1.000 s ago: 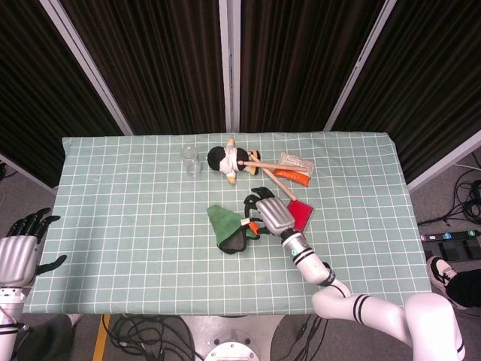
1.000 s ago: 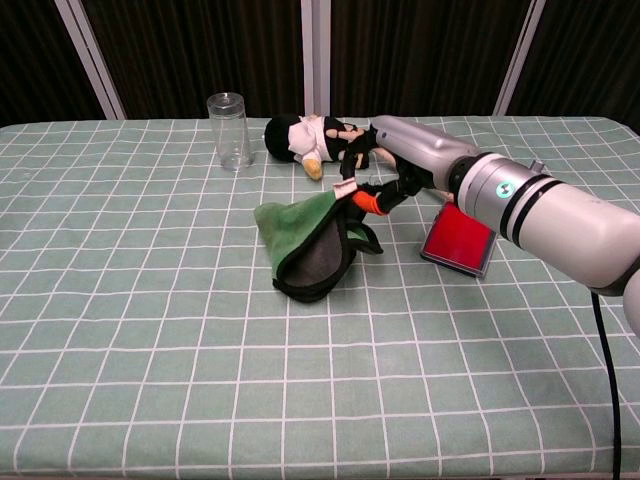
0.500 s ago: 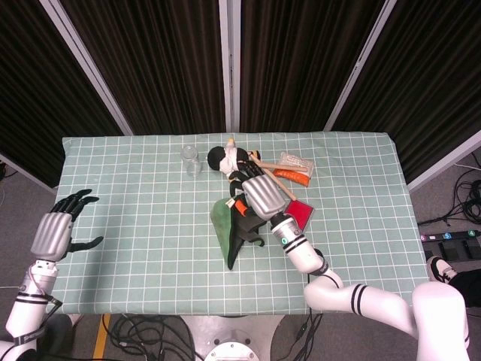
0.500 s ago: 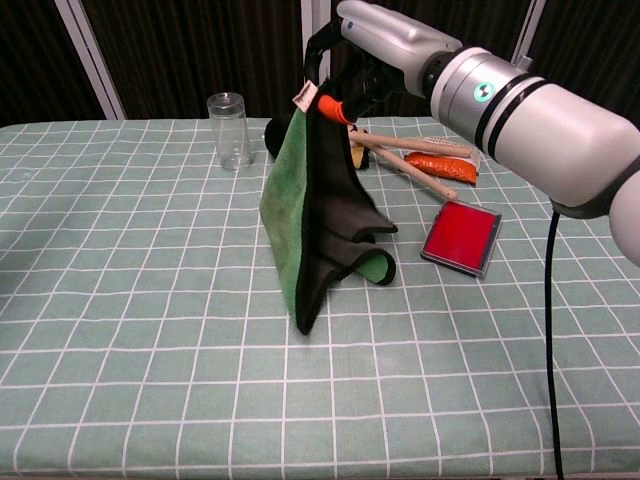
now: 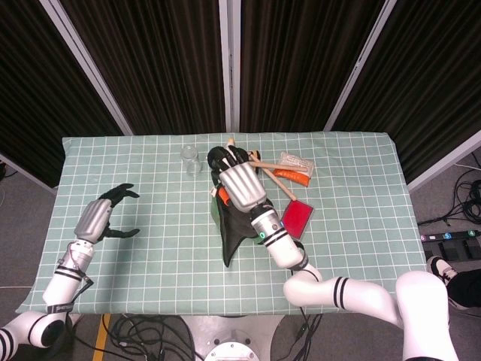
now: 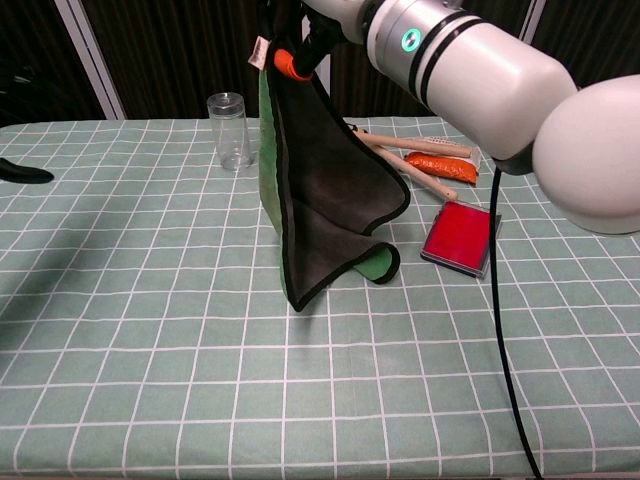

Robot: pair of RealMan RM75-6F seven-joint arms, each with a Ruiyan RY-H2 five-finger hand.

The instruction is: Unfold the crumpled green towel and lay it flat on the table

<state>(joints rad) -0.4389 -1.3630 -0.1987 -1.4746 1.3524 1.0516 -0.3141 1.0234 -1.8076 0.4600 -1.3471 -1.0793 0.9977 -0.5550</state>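
Right hand is raised above the table, pinching one corner of the towel up high; in the chest view only the dark fingers at the top edge show, closed on the cloth beside an orange tag. Hand shell is smooth silver-grey; the forearm is glossy white with black bands.

Towel hangs as a soft, limp sheet, long axis close to vertical, tapering to a point at the bottom. Its lowest corner points down toward the table's near middle; whether that tip touches the cloth I cannot tell. Facing side looks dark charcoal and matte, with a black stitched border; the green face shows along the left edge and at a curled flap low on the right.

Left hand hovers over the table's left side, well apart from the towel, dark fingers spread and holding nothing.

Table wears a pale green cloth with a white grid. Behind the towel stands a clear cylindrical glass. To the right lie a flat red rectangular pad, two wooden sticks and an orange packet.
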